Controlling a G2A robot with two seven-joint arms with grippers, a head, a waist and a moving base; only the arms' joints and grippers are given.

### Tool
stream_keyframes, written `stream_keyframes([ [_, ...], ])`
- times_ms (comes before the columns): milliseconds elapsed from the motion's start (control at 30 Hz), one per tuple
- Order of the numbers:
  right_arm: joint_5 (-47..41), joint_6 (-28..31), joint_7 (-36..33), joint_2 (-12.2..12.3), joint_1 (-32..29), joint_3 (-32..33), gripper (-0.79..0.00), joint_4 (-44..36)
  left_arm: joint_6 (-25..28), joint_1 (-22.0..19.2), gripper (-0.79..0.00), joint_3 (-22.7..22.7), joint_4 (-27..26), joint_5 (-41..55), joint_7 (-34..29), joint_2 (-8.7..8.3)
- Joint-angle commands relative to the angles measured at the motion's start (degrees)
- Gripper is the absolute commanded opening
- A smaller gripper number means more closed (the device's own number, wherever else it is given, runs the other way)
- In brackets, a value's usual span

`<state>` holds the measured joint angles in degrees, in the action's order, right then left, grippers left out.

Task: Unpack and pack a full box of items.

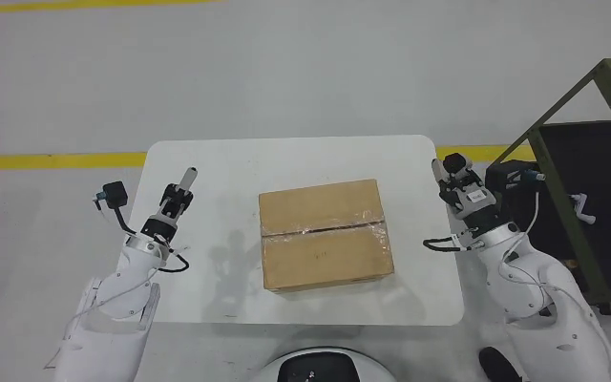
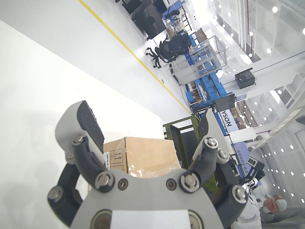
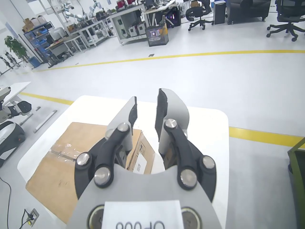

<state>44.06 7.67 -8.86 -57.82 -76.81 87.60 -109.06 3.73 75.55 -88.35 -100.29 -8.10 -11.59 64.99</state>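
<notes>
A closed cardboard box (image 1: 325,234), sealed with clear tape along its middle seam, sits at the centre of the white table (image 1: 220,277). My left gripper (image 1: 187,180) hovers over the table's left part, well clear of the box. In the left wrist view this left gripper (image 2: 147,122) is open wide and empty, with the box (image 2: 143,153) beyond its fingers. My right gripper (image 1: 441,172) stays at the table's right edge, apart from the box. In the right wrist view, the right gripper (image 3: 147,113) is open by a narrow gap with nothing in it, the box (image 3: 71,153) lying below and beside it.
A green metal frame with a dark panel (image 1: 573,153) stands just off the table's right side, close to the right arm. A yellow floor line (image 1: 67,159) runs behind the table. Bare tabletop surrounds the box on all sides.
</notes>
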Motion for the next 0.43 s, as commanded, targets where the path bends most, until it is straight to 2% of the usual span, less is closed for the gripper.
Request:
stream_keyframes([
  [0, 0.0, 0.0, 0.0, 0.0, 0.0, 0.0, -0.486, 0.0, 0.0, 0.0, -0.001, 0.0, 0.0, 0.0, 0.0, 0.0],
  [400, 0.0, 0.0, 0.0, 0.0, 0.0, 0.0, -0.482, 0.0, 0.0, 0.0, -0.001, 0.0, 0.0, 0.0, 0.0, 0.0],
])
